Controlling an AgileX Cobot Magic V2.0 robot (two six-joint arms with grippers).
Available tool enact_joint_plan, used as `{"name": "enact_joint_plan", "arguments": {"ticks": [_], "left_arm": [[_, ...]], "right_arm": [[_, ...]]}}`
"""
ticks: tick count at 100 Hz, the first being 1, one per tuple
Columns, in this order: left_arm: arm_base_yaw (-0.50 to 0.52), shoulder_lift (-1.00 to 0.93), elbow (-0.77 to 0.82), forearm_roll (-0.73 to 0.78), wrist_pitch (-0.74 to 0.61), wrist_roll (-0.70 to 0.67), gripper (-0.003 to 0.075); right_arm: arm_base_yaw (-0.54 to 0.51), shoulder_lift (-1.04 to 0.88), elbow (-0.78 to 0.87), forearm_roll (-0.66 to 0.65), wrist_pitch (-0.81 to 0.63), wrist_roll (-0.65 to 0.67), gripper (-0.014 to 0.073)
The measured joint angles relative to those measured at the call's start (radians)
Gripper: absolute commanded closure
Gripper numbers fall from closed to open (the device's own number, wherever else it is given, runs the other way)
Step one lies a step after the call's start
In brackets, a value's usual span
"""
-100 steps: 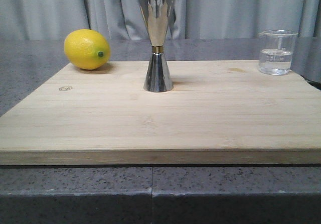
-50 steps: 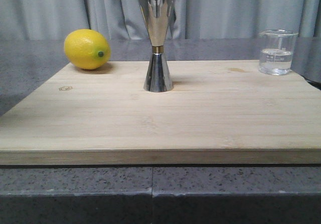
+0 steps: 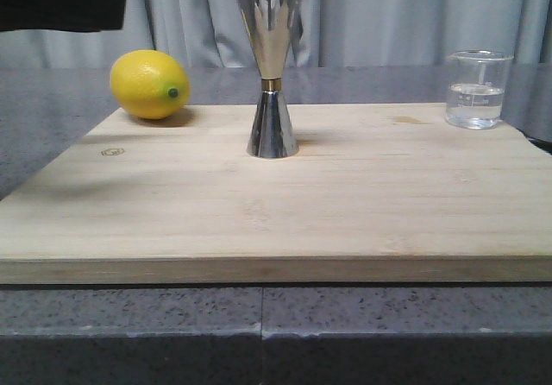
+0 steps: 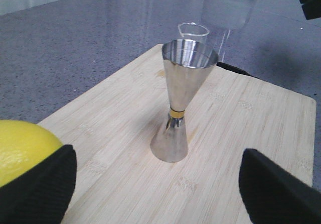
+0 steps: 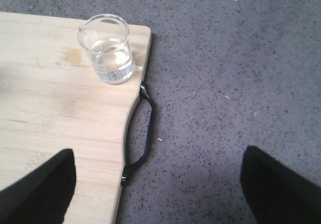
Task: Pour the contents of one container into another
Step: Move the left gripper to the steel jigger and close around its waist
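Observation:
The small clear glass beaker [image 3: 475,90] stands at the far right corner of the wooden board [image 3: 259,221], holding a little clear liquid. The tall steel jigger [image 3: 272,74] with its gold band stands upright at the board's middle back. My left gripper [image 4: 158,189] is open, above the board's left side, and the jigger [image 4: 180,103] is ahead of its fingers, apart from them. My right gripper [image 5: 160,189] is open over the board's right edge, with the beaker [image 5: 106,56] ahead of it and untouched. Neither gripper holds anything.
A yellow lemon [image 3: 149,85] lies at the board's far left corner, close to my left finger [image 4: 40,184]. A dark part of my left arm [image 3: 56,1] shows at the top left. A black handle [image 5: 143,133] sticks out from the board's right edge. Grey speckled counter surrounds the board.
My left arm has come into the front view at the top left, growing from a small corner to a large dark shape. The jigger, beaker and lemon have not moved.

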Motion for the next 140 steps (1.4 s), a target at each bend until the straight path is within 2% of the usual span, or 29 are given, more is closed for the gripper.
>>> {"name": "enact_joint_plan", "arguments": {"ticks": [18,33,103,140], "left_arm": [[-0.079,0.104,0.0,-0.126,0.028,0.15,0.0111],[-0.129,0.181,-0.017,-0.149,0.075,0.218,0.0111],[-0.266,0.461,-0.267,-0.163,0.103,0.228,0.0111],[-0.296,0.502,-0.29,-0.163,0.103,0.23,0.0111]], "right_arm": [[0.0,0.0,0.0,0.002,-0.032,-0.004,-0.0024],[0.0,0.0,0.0,0.002,-0.038,-0.005,-0.0024],[0.0,0.002,0.0,0.003,-0.04,-0.005,-0.0024],[0.0,0.002,0.0,0.003,-0.043,-0.007,-0.0024]]}}
